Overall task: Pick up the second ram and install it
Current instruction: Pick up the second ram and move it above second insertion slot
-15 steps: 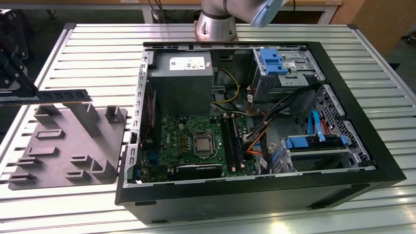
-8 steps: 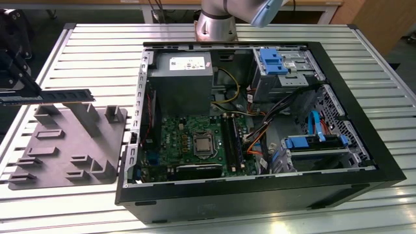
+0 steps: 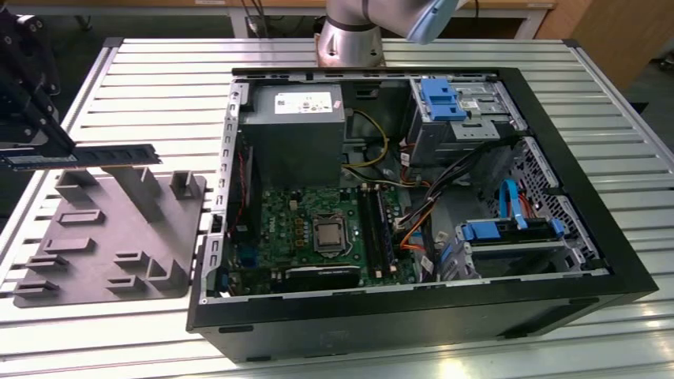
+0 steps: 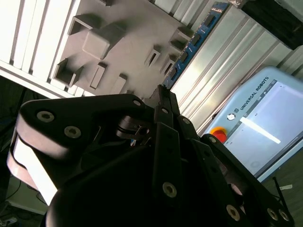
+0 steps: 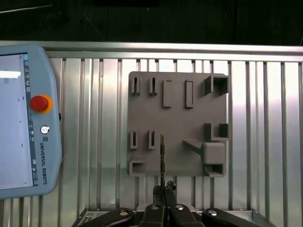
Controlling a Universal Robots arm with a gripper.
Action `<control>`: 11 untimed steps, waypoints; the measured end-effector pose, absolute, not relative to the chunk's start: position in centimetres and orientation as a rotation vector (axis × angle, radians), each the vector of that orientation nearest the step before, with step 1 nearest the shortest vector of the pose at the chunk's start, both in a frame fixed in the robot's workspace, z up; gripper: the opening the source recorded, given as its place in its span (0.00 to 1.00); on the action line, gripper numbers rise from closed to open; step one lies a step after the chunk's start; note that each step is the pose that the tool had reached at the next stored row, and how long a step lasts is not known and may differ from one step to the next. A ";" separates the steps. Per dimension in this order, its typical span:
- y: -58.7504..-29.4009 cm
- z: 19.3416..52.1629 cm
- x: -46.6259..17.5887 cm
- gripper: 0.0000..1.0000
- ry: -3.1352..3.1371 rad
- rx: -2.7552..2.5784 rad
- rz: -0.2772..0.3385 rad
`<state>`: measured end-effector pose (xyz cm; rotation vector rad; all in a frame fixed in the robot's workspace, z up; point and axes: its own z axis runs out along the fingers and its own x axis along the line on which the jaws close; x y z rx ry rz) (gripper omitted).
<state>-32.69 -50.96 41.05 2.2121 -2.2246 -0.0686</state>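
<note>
The second ram is a long thin stick held level above the grey holder block at the exterior view's left. My gripper is shut on it near its middle. In the second wrist view the ram shows blue with dark chips, reaching out from my gripper over the holder block. The first wrist view has the ram edge-on, a thin dark line above the holder block, clamped at my gripper.
An open computer case lies on the slatted metal table, with a green motherboard, black memory slots and blue-tabbed drive bays inside. A teach pendant lies beside the holder block. The arm's base stands behind the case.
</note>
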 end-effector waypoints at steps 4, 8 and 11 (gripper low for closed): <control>-51.0 41.1 -32.2 0.11 -2.224 2.212 -0.069; -51.0 41.1 -31.7 0.11 -2.224 2.212 -0.069; -51.0 41.1 -31.3 0.11 -2.225 2.212 -0.069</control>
